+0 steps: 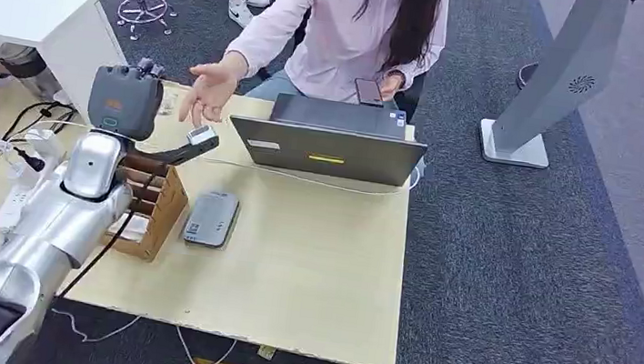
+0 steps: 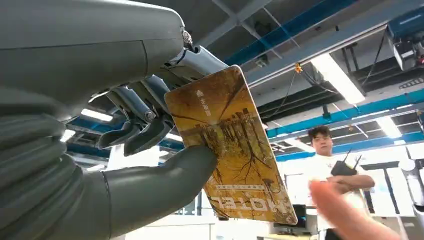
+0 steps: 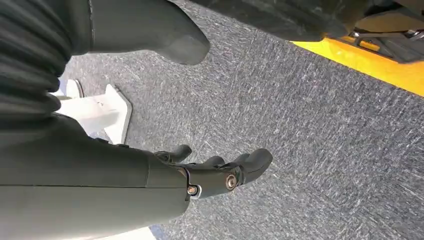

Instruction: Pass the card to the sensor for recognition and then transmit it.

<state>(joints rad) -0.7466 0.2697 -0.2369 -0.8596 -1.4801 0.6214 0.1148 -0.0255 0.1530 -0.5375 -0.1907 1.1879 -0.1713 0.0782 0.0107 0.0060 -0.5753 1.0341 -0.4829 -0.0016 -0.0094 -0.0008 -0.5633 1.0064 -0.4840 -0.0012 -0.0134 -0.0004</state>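
My left hand [image 1: 177, 149] is raised above the wooden card box [image 1: 150, 208] and pinches a yellow-brown hotel card [image 2: 231, 150] between thumb [image 2: 165, 182] and fingers. In the head view the wrist camera sticks out toward a person's open hand [image 1: 210, 91] just beyond it. A blurred fingertip of that person [image 2: 345, 212] is near the card's far end. The grey card sensor [image 1: 211, 218] lies flat on the table right of the box. My right hand [image 3: 220, 175] hangs over grey carpet, fingers apart and holding nothing.
A seated person in a pink shirt [image 1: 354, 30] faces me behind a grey laptop [image 1: 331, 146]. Cables and a power strip [image 1: 9, 201] lie at the table's left. A white stand [image 1: 539, 97] is on the carpet at right. The table's bare top [image 1: 308, 272] spreads right of the sensor.
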